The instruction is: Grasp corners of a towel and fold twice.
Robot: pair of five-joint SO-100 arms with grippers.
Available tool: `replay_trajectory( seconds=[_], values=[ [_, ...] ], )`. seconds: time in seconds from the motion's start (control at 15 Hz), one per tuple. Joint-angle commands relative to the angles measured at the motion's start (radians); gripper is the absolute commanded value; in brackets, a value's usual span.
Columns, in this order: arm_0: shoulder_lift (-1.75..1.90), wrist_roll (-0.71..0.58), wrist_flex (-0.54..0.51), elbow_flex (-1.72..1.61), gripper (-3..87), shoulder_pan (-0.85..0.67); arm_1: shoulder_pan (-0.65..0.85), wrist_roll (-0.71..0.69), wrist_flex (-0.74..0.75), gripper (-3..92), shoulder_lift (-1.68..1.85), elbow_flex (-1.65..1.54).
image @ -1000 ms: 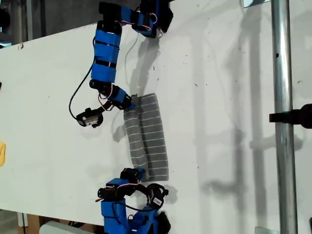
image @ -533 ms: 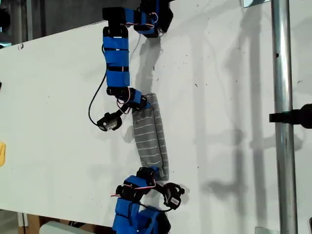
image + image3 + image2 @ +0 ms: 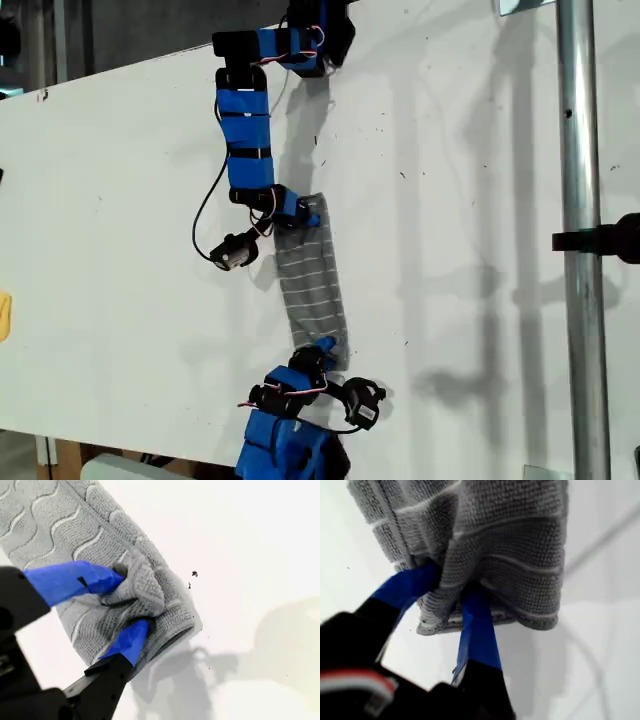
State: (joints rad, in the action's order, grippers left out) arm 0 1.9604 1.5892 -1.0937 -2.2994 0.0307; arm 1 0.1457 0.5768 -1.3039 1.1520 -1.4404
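Note:
The dark grey striped towel [image 3: 312, 280] lies as a narrow folded strip on the white table [image 3: 450, 250], between two blue arms. One arm's gripper [image 3: 303, 211] is letting go of the strip's end nearer the exterior view's top. The other arm's gripper [image 3: 322, 354] is letting go of the end nearer the bottom. Which arm is first or second does not show. In the first wrist view my first gripper [image 3: 452, 587] is opening on a bunched corner of the towel [image 3: 505, 545]. In the second wrist view my second gripper [image 3: 127, 602] is opening on a bunched corner of the towel [image 3: 60, 520].
A vertical metal pole [image 3: 580, 300] with a black clamp [image 3: 605, 240] crosses the exterior view's right. A yellow object [image 3: 4, 315] shows at that view's left edge. The table's edge runs along the exterior view's top left and bottom.
Both arms have swung toward the exterior view's right, carrying the towel's edge over. The cloth has gone from a wider, loosely doubled shape to a narrow strip.

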Motion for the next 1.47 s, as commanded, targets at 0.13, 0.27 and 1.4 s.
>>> replay_trajectory(
  seconds=[0.13, 0.27, 1.4],
  values=[
    [0.264, 0.091, -0.337, 0.081, 25.2, 0.029, 0.037, 0.028, -0.207, 35.8, 0.285, 0.041],
    [0.486, 0.146, -0.368, 0.005, 18.9, 0.064, 0.077, 0.078, -0.261, 36.4, 0.437, -0.049],
    [1.514, 0.103, -0.183, -0.824, -1.4, 0.273, -0.120, 1.078, -0.222, 40.0, 1.401, -0.908]
  ],
)
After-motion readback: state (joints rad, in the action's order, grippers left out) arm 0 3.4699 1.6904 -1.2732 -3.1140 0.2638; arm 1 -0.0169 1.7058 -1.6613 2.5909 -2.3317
